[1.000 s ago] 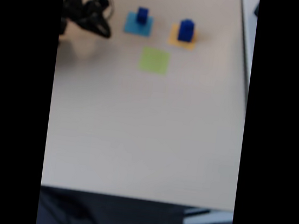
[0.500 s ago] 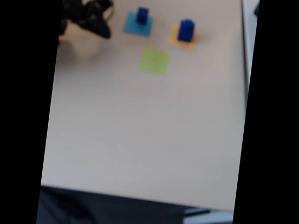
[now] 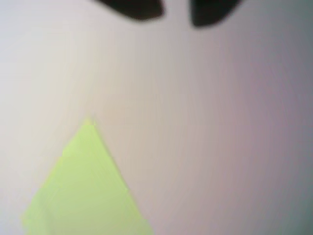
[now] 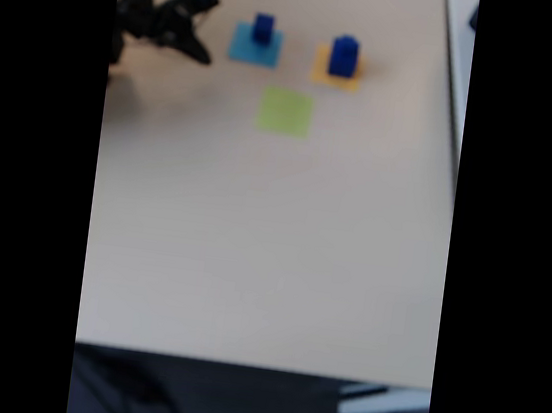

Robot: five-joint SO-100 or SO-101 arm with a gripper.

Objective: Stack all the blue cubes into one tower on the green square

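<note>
In the fixed view one blue cube (image 4: 264, 28) stands on the light-blue square (image 4: 254, 46), another blue cube (image 4: 343, 55) on the orange square (image 4: 336, 68). The green square (image 4: 286, 111) lies bare nearer on the bench (image 4: 271, 246). The claw (image 4: 208, 29) hangs spread, empty, left of them.

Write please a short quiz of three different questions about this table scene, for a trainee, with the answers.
1. True or false: a blue cube already stands on the green square.
2. The smaller cube stands on which colour of square? A) light-blue B) orange-yellow C) green
3. Fill in: in the fixed view, the pincer is ____ of the light-blue square.

Key: 1 false; 2 A; 3 left. The larger cube stands on the orange-yellow square.
</note>
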